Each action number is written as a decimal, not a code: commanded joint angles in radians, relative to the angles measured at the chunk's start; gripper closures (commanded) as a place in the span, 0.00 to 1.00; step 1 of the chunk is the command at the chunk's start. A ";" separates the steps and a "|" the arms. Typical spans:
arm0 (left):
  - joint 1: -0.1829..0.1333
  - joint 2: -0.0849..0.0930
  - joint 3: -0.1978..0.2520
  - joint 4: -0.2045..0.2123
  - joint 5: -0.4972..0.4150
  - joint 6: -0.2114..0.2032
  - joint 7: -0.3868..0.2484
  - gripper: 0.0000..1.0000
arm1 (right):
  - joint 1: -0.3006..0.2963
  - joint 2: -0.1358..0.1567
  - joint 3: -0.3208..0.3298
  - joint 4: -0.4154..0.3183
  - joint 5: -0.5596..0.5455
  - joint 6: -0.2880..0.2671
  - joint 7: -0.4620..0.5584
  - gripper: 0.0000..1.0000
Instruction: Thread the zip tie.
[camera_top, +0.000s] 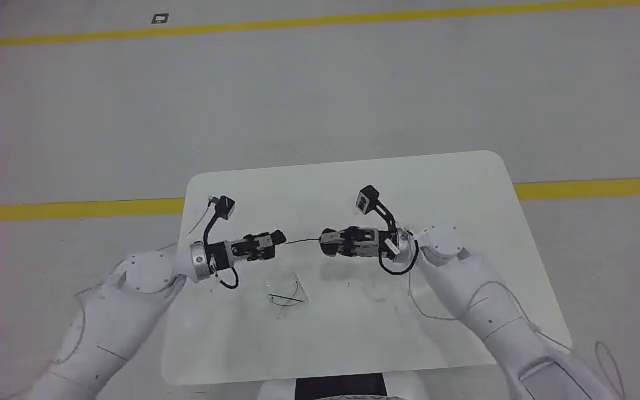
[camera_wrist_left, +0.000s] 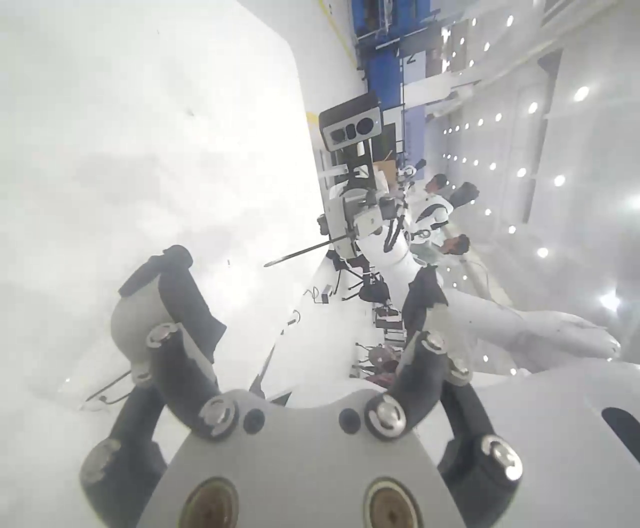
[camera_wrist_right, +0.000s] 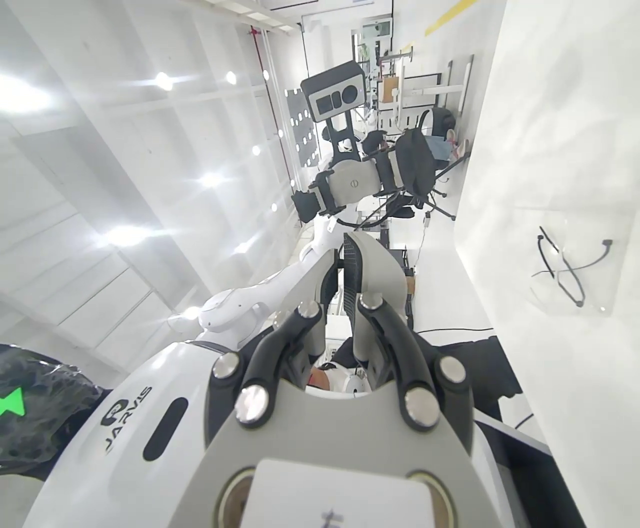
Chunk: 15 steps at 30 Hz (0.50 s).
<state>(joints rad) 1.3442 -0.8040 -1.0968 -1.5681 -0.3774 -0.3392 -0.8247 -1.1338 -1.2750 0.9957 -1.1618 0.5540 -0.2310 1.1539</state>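
Black and thin, the zip tie (camera_top: 300, 240) hangs in the air above the white tabletop (camera_top: 450, 190), stretched between two grippers that face each other. The right gripper (camera_top: 325, 241) has its fingers pressed together on one end of the strap. The other end points straight at the left gripper (camera_wrist_left: 297, 267), whose fingers are spread wide with nothing between them.

From the left wrist the strap (camera_wrist_left: 300, 252) shows as a dark sliver jutting out of the far gripper. I cannot tell which end carries the locking head.

My reading is that this is the alignment step, with the strap held out and nothing threaded yet. The next move calls for the left gripper to close on the free end without bending it, then for a precise line-up of tail and head.

Spare ties (camera_top: 285, 293) lie loose nearer the robot.
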 joint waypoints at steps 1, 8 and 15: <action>-0.010 -0.003 0.004 0.038 -0.056 -0.001 -0.029 0.00 | -0.008 0.000 0.003 0.000 0.015 -0.003 -0.007 1.00; -0.051 -0.035 0.034 0.121 -0.251 -0.001 -0.220 0.00 | 0.004 -0.013 -0.020 0.055 0.121 -0.054 0.104 1.00; -0.095 -0.088 0.043 0.216 -0.328 -0.001 -0.363 0.00 | 0.051 -0.043 -0.080 0.128 0.191 -0.096 0.168 1.00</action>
<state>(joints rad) 1.2560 -0.8831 -1.0534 -1.3649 -0.7030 -0.3400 -1.1695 -1.0901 -1.3128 0.9250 -1.0460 0.7358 -0.3196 1.3172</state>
